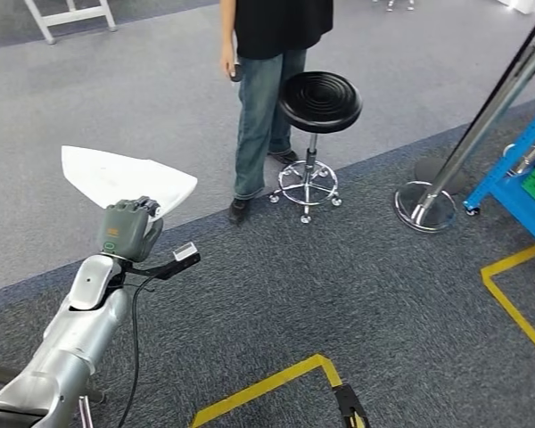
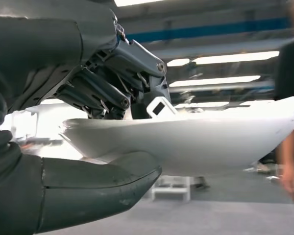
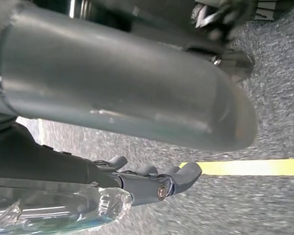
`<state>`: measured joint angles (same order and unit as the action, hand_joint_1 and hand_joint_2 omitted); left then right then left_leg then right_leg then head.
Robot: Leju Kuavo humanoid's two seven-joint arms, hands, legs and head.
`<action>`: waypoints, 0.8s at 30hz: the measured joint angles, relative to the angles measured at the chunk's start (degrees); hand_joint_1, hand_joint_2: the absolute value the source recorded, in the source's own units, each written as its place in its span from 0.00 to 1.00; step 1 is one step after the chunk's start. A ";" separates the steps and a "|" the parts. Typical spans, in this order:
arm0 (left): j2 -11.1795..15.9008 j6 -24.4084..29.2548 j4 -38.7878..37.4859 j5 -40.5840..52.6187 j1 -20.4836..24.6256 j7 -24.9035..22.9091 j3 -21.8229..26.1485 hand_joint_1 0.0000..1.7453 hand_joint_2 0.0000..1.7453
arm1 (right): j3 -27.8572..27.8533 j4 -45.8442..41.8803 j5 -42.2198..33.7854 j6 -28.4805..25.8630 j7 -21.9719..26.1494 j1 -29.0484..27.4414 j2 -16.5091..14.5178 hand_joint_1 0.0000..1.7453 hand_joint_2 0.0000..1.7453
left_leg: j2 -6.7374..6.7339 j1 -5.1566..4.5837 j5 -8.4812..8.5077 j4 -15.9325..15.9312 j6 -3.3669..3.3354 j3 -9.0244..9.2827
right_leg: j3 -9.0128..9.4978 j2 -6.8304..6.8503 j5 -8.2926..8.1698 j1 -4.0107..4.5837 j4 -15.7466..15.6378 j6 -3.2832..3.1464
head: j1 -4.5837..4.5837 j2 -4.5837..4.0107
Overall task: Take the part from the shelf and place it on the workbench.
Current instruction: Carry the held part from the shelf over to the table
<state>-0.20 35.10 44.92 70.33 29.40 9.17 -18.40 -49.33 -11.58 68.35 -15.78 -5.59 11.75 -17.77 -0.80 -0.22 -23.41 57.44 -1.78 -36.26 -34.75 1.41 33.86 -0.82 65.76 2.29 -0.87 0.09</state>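
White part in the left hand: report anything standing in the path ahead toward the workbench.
The left hand holds the white part over the carpet. A person and a black stool stand ahead, right of the part. No workbench can be told in these pictures, so whether they block the route cannot be judged.

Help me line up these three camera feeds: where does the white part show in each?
Head view: white part at left, above the left robot hand holding it.
Left wrist view: across the middle, between thumb and fingers.
Right wrist view: not in it.
Shared landmark: the person in black.
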 joint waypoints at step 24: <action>1.65 0.64 -4.29 0.97 0.45 0.71 2.63 1.00 1.00 | 5.33 0.00 7.09 -0.76 -1.87 -0.84 0.20 0.00 0.00 | -4.13 0.24 -0.18 1.24 2.71 -0.29 | 2.73 4.02 -5.87 0.63 -8.18 -1.33 | -0.69 0.00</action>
<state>1.45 35.74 40.63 71.30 29.86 9.88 -15.78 -44.00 -11.58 75.44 -16.54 -7.46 10.90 -17.57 -4.93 0.02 -23.60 58.68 0.93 -36.55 -32.02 5.42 27.99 -0.19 57.58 0.95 -1.56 0.09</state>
